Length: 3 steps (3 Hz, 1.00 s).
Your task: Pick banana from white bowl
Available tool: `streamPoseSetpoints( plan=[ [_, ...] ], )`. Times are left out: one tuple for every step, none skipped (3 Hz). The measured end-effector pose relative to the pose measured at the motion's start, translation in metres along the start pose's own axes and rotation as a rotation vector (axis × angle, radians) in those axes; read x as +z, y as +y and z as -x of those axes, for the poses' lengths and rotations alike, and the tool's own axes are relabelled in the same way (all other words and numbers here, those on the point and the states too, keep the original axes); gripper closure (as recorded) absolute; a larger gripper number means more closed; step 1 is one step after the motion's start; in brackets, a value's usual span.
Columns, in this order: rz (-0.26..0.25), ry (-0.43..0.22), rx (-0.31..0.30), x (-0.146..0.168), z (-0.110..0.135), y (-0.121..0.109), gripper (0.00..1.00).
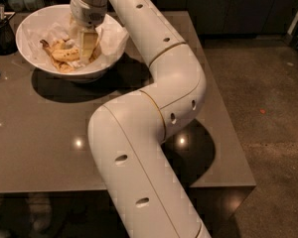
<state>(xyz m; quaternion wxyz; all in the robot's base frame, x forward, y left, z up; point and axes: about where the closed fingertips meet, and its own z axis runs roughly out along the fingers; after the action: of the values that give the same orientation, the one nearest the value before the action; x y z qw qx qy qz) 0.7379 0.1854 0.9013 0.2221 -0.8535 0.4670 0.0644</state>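
Observation:
The white bowl (37, 21) stands at the far left of the table, lined with crumpled white paper. Inside lie yellow, brown-speckled banana pieces; the banana (64, 55) lies across the bowl's middle, its right end hidden behind my gripper. My gripper (87, 48) reaches down into the bowl from above, its fingers right at the banana. The long white arm sweeps from the bottom of the view up over the table to the bowl.
A dark wire container (2, 31) stands at the far left edge beside the bowl. The grey table (49, 133) ends at a front edge near the bottom and a right edge beside dark floor.

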Motion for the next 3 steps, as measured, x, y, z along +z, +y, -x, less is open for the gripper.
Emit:
streamPoseSetpoints(
  plan=[
    [0.022, -0.001, 0.001, 0.01, -0.001, 0.002, 0.4],
    [0.044, -0.003, 0.004, 0.019, -0.003, 0.005, 0.39],
    [0.061, -0.005, 0.006, 0.026, -0.004, 0.008, 0.38]
  ],
)
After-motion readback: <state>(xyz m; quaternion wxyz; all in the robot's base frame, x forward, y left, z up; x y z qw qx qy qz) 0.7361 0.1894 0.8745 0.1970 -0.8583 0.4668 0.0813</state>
